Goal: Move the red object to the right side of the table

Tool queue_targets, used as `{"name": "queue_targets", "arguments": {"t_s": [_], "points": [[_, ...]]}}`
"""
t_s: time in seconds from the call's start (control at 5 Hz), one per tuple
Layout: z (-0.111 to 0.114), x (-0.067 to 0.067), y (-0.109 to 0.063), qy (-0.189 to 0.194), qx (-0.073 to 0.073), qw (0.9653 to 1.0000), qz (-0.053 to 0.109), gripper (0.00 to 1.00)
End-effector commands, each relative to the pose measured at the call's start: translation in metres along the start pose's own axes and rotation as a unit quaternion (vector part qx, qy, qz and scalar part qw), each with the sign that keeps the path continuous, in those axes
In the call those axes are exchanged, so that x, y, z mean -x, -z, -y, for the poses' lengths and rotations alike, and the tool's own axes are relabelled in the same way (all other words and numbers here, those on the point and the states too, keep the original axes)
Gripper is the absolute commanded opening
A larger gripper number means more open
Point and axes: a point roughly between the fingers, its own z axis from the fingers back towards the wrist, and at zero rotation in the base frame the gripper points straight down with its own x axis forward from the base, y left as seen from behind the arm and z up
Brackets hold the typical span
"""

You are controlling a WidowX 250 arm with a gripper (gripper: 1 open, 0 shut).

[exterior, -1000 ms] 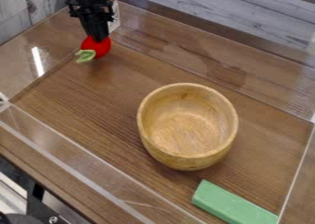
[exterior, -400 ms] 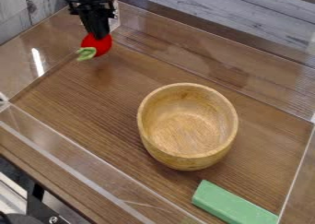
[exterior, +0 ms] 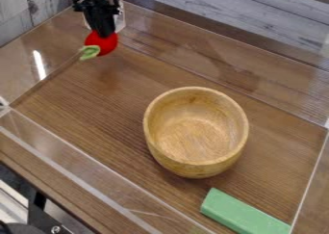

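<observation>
Entry, as I saw it from my station.

Gripper (exterior: 99,32): black, pointed steeply down over the far left corner of the table (exterior: 115,103). Its fingers were drawn nearly together, pinched on the top of the red object. I could not make out the fingertips one by one; they merged with the toy's upper edge.

Red object (exterior: 102,43): small, rounded, bright red, with a pale green leafy end sticking out toward the left wall. It hung in the gripper's hold near the far left corner, close to the left acrylic wall. It appeared to be just clear of the tabletop (I could not be sure of the gap from this single view).

Bowl (exterior: 195,132): round, light wood, upright, empty inside. It stood right of the middle of the tabletop, well apart from the gripper and the toy.

Green block (exterior: 241,215): flat, rectangular, lying at the near edge toward the right corner, near the bowl but not touching it.

Table: brown wood grain, edged by clear walls on the sides I could see.
</observation>
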Motion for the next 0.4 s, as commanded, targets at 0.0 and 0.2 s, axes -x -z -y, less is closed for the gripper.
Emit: {"name": "queue_targets", "arguments": {"t_s": [0.0, 0.2], "points": [[0.026, -0.008, -0.047, 0.07, -0.029, 0.9961, 0.045, 0.0], [0.056, -0.012, -0.046, 0.133, -0.02, 0.9902, 0.036, 0.0]]}}
